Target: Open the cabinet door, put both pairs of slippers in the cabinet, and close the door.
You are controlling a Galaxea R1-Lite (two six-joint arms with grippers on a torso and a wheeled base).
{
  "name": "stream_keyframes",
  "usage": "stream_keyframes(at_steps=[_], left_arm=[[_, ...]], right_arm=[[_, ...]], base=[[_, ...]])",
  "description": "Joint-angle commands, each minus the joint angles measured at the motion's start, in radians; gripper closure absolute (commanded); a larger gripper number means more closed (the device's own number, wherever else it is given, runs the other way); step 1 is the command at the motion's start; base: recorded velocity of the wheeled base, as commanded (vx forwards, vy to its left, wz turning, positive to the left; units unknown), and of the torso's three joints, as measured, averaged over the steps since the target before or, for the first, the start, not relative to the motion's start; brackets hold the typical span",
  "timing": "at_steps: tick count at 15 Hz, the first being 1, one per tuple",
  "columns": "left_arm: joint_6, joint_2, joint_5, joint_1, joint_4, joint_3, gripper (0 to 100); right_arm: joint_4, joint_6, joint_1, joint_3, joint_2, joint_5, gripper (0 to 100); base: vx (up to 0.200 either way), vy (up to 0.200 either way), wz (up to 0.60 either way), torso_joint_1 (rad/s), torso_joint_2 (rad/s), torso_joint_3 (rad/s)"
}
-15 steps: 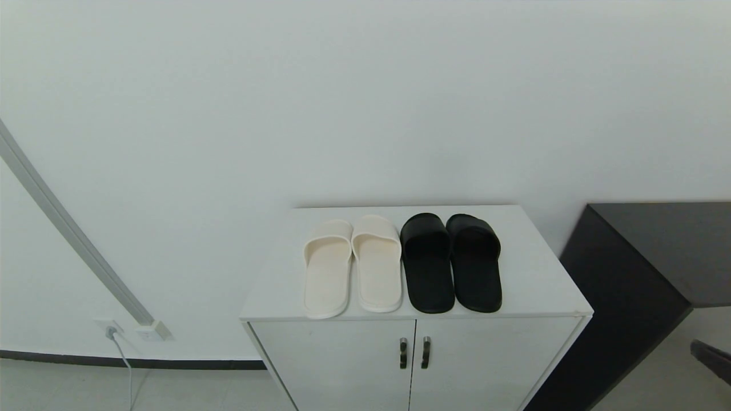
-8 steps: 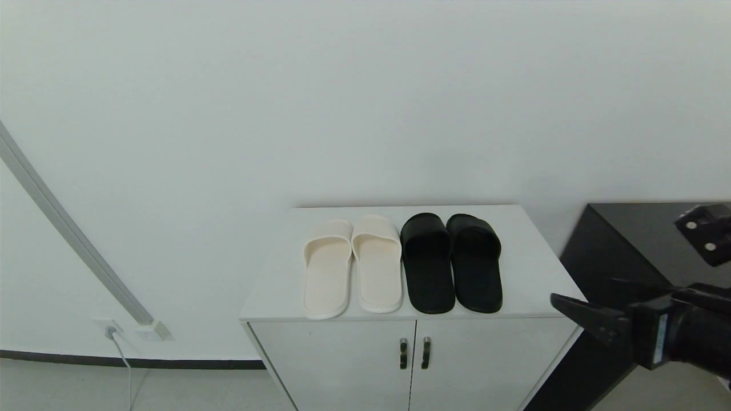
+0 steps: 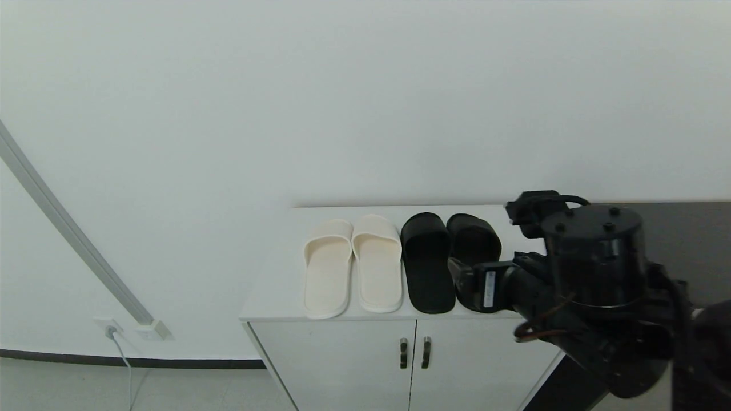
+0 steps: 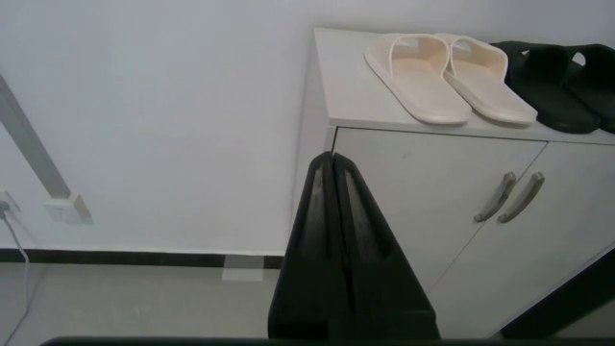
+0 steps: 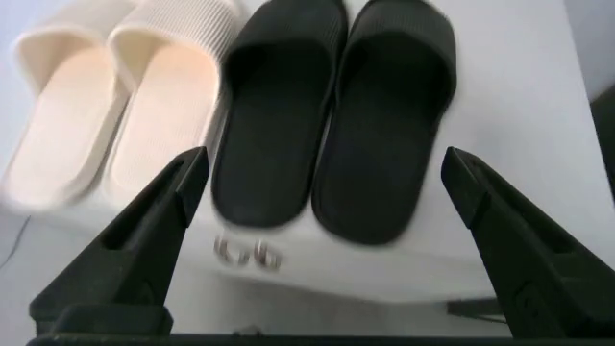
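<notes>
The tall white cabinet with two flat doors (image 3: 342,365) is shut, and nothing touches its two small silver metal handles (image 3: 425,352) in the middle. On its top, side by side and touching, sit the pair of soft cream slippers (image 3: 352,265) and the pair of black rubber slippers (image 3: 428,262), toes to the wall. So no step is done yet: the door must be opened, both pairs put inside, and the door closed. The right gripper (image 5: 325,163) hangs near the black pair with its fingers spread wide and nothing in them. The right wrist view is blurry, so I think it is above them, not touching. The left gripper (image 4: 333,163) is held back from the cabinet, pointing toward its left front corner, fingers pressed together, holding nothing.
</notes>
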Motion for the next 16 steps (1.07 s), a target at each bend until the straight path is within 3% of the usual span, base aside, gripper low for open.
stream_keyframes(at_steps=[1, 8, 16], left_arm=[[-0.001, 0.0, 0.001, 0.0, 0.0, 0.0, 100], [-0.001, 0.0, 0.001, 0.0, 0.0, 0.0, 100], [-0.001, 0.0, 0.001, 0.0, 0.0, 0.0, 100]], right_arm=[[-0.04, 0.003, -0.018, -0.117, 0.193, -0.049, 0], [-0.045, 0.009, -0.087, -0.205, 0.328, -0.081, 0], [-0.045, 0.005, -0.17, -0.403, 0.504, -0.075, 0]], base=[[0.0, 0.0, 0.0, 0.0, 0.0, 0.0], [0.0, 0.0, 0.0, 0.0, 0.0, 0.0], [0.0, 0.0, 0.0, 0.0, 0.0, 0.0]])
